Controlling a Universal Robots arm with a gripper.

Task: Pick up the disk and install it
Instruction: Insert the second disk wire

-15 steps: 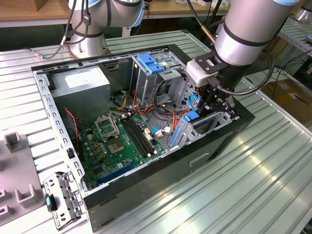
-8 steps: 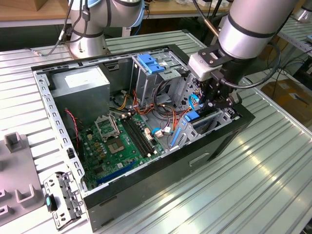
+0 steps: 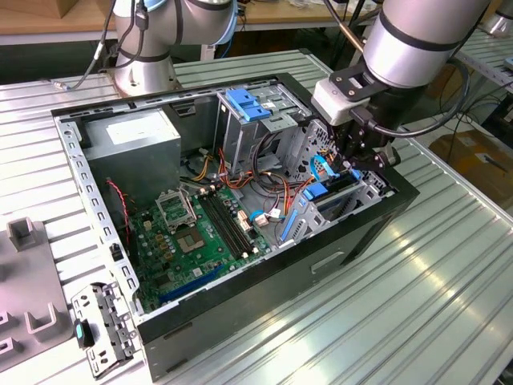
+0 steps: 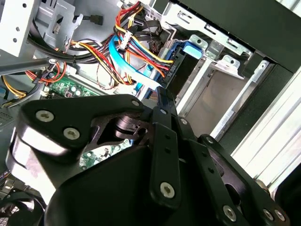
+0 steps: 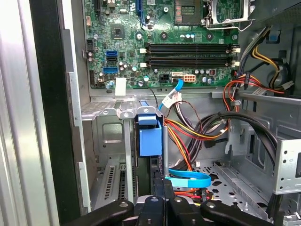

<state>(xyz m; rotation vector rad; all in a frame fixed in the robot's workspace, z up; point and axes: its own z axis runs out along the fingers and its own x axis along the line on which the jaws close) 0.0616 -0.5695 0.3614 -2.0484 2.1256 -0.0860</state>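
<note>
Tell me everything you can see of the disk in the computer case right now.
The disk stands on edge, slotted into the metal drive bay at the case's corner on the exterior view's right. Its blue plastic rail shows most, with a dark edge of the body below. A light blue ribbon cable lies close beside it. The gripper sits right over it; whether they touch cannot be told.

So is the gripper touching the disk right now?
Cannot tell. In the first wrist view the gripper sits right at the disk, but the meeting point is hidden.
</note>
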